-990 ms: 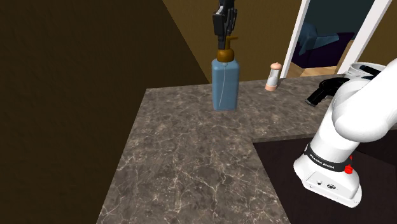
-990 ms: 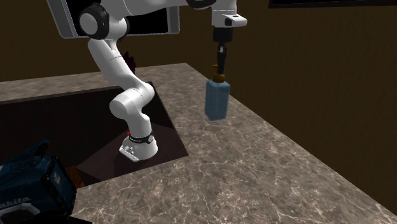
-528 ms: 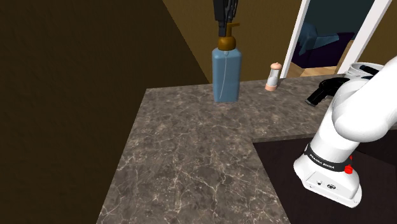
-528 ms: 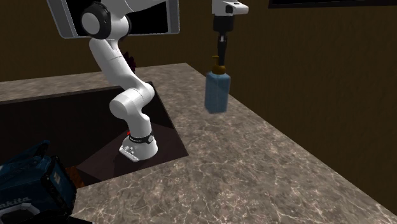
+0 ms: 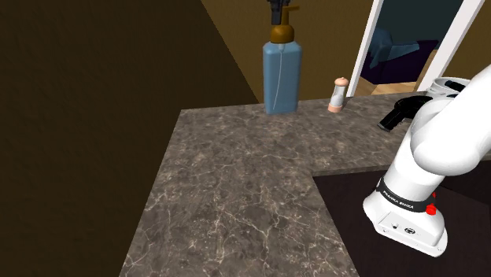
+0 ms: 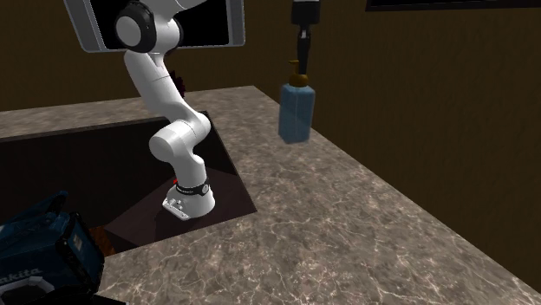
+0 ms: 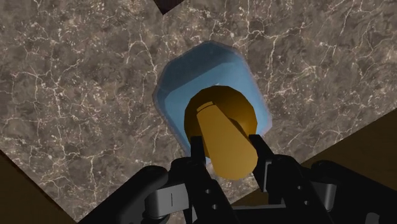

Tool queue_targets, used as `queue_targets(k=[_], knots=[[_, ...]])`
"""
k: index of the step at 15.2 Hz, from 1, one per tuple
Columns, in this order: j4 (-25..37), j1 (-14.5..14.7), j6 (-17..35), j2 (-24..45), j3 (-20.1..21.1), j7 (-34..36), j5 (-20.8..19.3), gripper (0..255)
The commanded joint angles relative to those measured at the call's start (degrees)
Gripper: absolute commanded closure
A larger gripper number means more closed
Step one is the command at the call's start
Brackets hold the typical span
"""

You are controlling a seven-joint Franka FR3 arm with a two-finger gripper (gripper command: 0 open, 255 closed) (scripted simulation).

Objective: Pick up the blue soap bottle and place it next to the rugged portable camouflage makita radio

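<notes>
Second exterior view, read from its left: the radio (image 6: 39, 251) sits at the lower corner, a chunky dark blue-black box with rounded bumpers and white lettering, with no camouflage pattern that I can make out; next comes the arm's white base (image 6: 186, 195); then, well apart from the radio, the blue soap bottle (image 6: 295, 113) hangs upright under the gripper (image 6: 303, 61), its foot apparently clear of the counter (image 6: 347, 225); so the pick looks done and the carry is the step in hand. Wrist view: the black fingers (image 7: 263, 162) are clamped on either side of the amber pump head (image 7: 222, 127), a smooth rounded spout over a squarish, round-cornered body of translucent blue. Shoulder view, left to right: the counter is dark polished stone veined in white; the bottle hangs over its far edge; a small pale bottle (image 5: 339, 94) stands near it. The next move calls for a level swing across to the radio; since the grip is on the slim pump alone, the heavier body could sway or slip; set it down upright, just beside the casing.
</notes>
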Motion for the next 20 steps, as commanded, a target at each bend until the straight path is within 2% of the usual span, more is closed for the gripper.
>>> queue_targets(k=[1,15,20], knots=[[2.64,-0.02,-1.67,0.97,0.11,0.28,-0.09,255],[23.16,-0.11,-13.80,9.42,0.93,1.97,-1.15,255],[15.02,-1.83,-14.30,1.08,-4.10,-4.95,-1.21,255]])
